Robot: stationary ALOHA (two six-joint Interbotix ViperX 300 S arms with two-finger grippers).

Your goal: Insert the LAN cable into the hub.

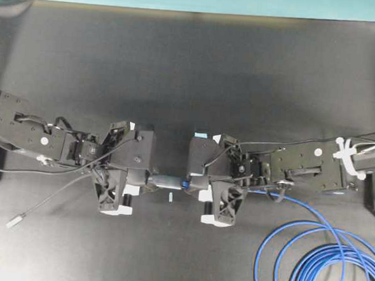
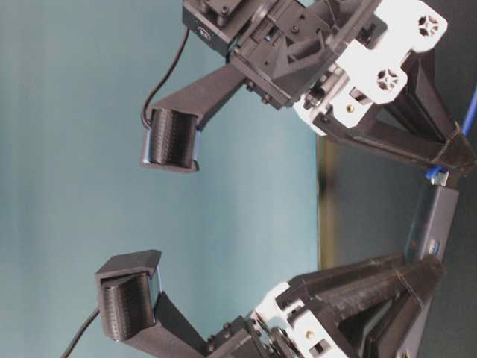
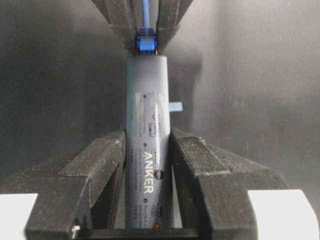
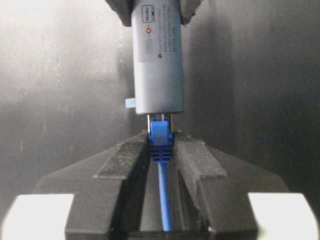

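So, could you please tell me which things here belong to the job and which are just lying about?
Job:
- hub, in left gripper
- LAN cable, plug at hub's end, between right gripper's fingers

Lying about:
- small light-blue tab on the table

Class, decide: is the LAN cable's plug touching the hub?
Touching. The right wrist view shows the LAN cable's plug entering the hub end, with no gap.

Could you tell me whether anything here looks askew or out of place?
Nothing stands out: the LAN cable plug sits in line with the hub end port, and the rest of the cable lies coiled on the table.
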